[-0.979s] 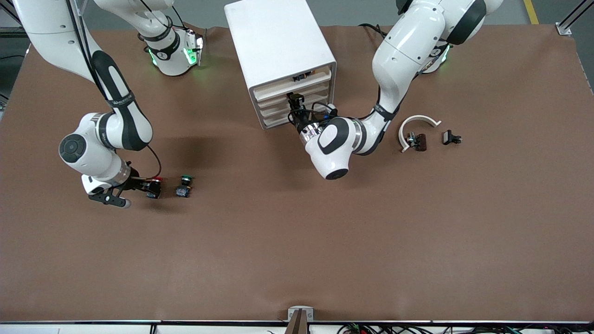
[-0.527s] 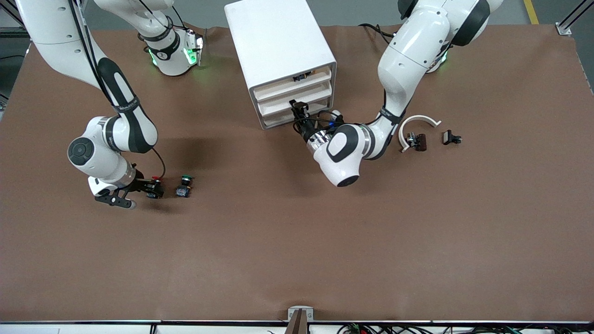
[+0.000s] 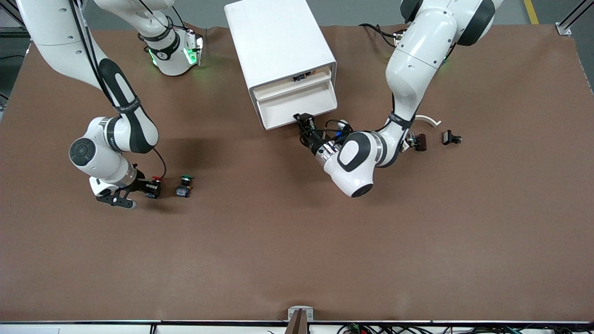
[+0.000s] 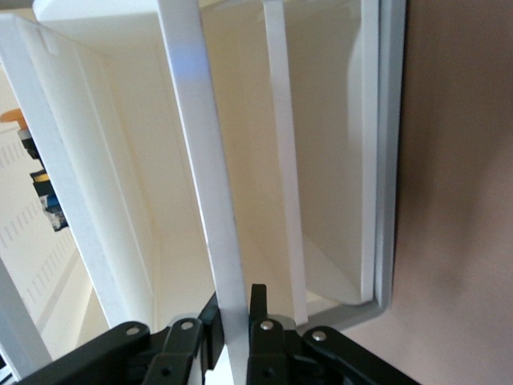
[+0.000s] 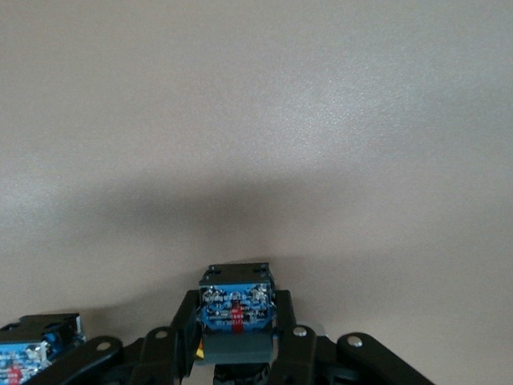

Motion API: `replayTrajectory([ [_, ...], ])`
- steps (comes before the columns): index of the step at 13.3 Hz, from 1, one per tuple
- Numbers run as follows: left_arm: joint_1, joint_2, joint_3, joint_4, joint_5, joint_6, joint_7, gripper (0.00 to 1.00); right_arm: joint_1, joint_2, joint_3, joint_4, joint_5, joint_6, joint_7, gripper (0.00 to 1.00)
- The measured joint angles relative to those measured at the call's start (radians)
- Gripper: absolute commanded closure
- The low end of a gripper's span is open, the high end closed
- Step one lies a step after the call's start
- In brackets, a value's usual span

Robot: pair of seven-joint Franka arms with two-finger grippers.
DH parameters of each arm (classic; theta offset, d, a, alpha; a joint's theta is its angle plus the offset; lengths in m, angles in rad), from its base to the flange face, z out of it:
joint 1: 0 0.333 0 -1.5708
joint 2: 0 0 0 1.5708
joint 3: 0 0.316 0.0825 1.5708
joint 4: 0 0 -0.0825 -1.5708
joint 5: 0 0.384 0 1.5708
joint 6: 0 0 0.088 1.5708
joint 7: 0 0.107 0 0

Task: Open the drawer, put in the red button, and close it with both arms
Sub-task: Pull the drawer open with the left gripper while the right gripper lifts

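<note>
The white cabinet (image 3: 278, 41) stands at the robots' edge of the table. One of its lower drawers (image 3: 297, 105) is pulled out toward the front camera and looks empty. My left gripper (image 3: 304, 122) is shut on the drawer's front wall, and the left wrist view shows it (image 4: 235, 313) clamped on that white wall (image 4: 200, 160). My right gripper (image 3: 149, 188) is shut on the red button (image 3: 158, 179) low over the table, toward the right arm's end. The right wrist view shows its blue-black body (image 5: 236, 298) between the fingers.
A green-capped button (image 3: 184, 185) sits right beside the red one; its body also shows in the right wrist view (image 5: 32, 345). A white curved piece (image 3: 427, 119) and two small dark parts (image 3: 419, 141) (image 3: 451, 137) lie toward the left arm's end. Small items sit in the cabinet's top slot (image 3: 304, 76).
My left gripper has pulled the drawer out of the cabinet toward the front camera. The right gripper has come down a little and just closed on the red button.
</note>
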Motion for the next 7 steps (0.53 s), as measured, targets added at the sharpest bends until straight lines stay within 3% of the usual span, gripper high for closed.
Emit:
replayTrajectory([
  [2,0.016,0.0,0.005,0.01,0.0,0.011,0.0,0.8,0.006,-0.003,0.001,0.013,0.0,-0.031,0.028,1.0],
  [3,0.027,0.0,0.009,0.017,0.0,0.015,0.0,0.61,0.01,-0.013,0.002,0.035,0.0,-0.089,0.057,1.0],
  [4,0.035,0.001,0.015,0.023,0.0,0.028,0.008,0.17,0.015,-0.03,0.002,0.07,0.0,-0.178,0.094,1.0],
  [5,0.04,0.002,0.022,0.027,0.0,0.042,0.019,0.0,0.021,-0.055,0.003,0.113,0.0,-0.273,0.131,1.0],
  [7,0.042,0.005,0.029,0.036,0.0,0.057,0.027,0.0,0.035,-0.116,0.003,0.191,0.0,-0.439,0.202,1.0],
])
